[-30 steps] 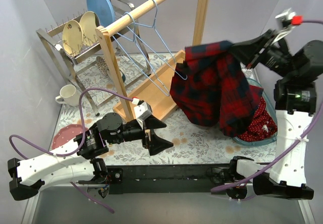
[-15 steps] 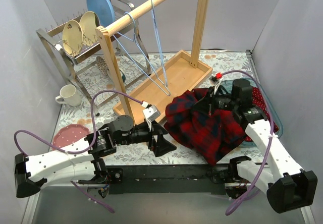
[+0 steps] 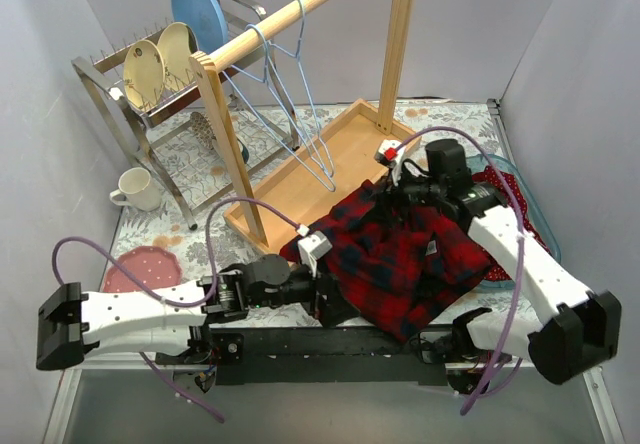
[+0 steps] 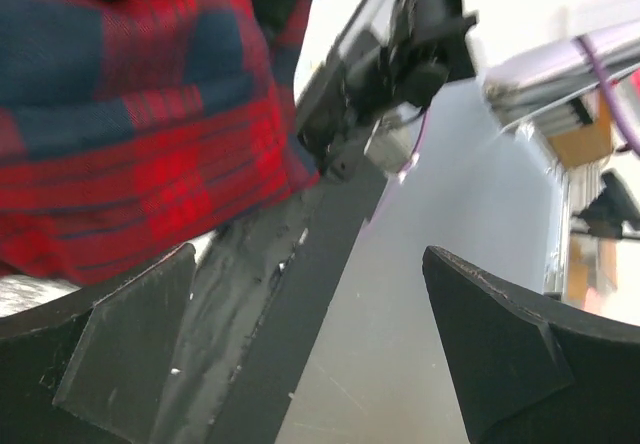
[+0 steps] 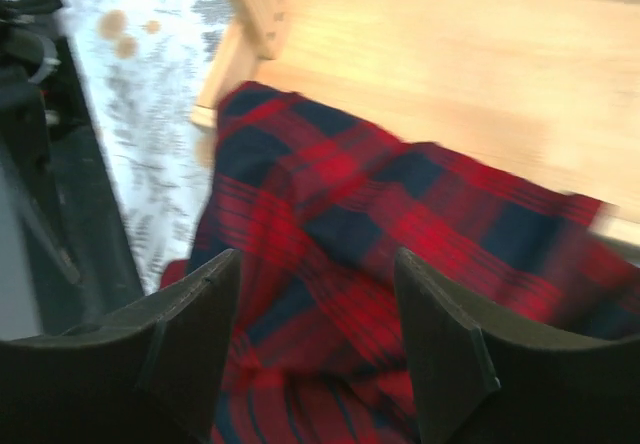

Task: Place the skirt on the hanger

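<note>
The red and navy plaid skirt (image 3: 400, 259) lies crumpled on the table's near right, partly over the black base rail. My right gripper (image 3: 400, 179) hovers over its far edge, open, with plaid cloth (image 5: 400, 224) below the spread fingers (image 5: 190, 334) and nothing clamped. My left gripper (image 3: 330, 302) is open at the skirt's near-left edge. In the left wrist view the skirt (image 4: 120, 114) fills the upper left, beyond the wide-apart fingers (image 4: 520, 354). Light blue wire hangers (image 3: 296, 104) hang from the wooden rail (image 3: 300, 14), behind the skirt.
A wooden tray (image 3: 345, 154) forms the rack's base just behind the skirt. A dish rack with plates (image 3: 165, 54), a white mug (image 3: 135, 189) and a pink plate (image 3: 140, 264) stand at the left. A teal basket (image 3: 535, 226) with red dotted cloth sits at the right.
The right arm brought the skirt down from high at the right onto the table, then its jaws opened. The left arm reached right to the skirt's near edge.
</note>
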Controlling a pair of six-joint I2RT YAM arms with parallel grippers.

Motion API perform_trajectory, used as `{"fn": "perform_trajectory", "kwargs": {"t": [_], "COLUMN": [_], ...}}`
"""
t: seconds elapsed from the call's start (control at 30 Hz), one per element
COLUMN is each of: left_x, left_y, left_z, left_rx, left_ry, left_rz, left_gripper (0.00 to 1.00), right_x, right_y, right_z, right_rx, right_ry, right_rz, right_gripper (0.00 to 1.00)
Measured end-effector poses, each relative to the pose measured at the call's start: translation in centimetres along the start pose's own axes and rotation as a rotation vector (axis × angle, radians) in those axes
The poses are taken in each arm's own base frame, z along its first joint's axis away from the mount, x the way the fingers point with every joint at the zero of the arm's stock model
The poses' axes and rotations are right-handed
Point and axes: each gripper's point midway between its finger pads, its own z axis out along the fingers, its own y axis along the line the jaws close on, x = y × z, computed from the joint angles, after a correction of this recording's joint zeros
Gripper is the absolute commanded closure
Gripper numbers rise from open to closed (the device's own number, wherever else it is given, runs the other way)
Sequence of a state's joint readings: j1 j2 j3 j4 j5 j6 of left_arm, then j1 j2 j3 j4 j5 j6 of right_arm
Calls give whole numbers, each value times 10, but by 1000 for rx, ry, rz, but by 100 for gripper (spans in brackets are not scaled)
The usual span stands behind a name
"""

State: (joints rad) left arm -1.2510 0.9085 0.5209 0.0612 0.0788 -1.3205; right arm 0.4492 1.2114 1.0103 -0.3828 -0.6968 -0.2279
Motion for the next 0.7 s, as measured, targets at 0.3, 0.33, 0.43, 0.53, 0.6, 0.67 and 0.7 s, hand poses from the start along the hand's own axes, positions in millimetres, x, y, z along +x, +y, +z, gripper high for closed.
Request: {"fn": "perform_trajectory", "kwargs": {"t": [0.3,0.33,0.43,0.53,0.6,0.67,0.7], "left_x": [21,22,28,43,52,63,67], "left_y": [-17,-19,-21,-20,-15,-6,2], "left_z": [60,70,96,118,128,135,137], "left_rx": [-176,-196,-279,-367,-425,-486,-524], "left_ry": [52,52,57,79,93,109,118], "left_rz": [71,84,128,179,205,234,252], "left_gripper": [2,2,2,2,2,2,2], "right_x": [-12,-4,30,65,86,109,117], "right_y": [-30,-37,-55,-63,-62,-59,-57], "right_z": [-108,-117,-143,-160,-162,-159,-156], "right_rx": [339,368,431,442,416,369,345], "right_ry": [70,108,241,349,396,441,454], "right_rz": [-261,-268,-258,-249,-243,-249,-250], "right_gripper": [27,27,27,27,28,28,28]}}
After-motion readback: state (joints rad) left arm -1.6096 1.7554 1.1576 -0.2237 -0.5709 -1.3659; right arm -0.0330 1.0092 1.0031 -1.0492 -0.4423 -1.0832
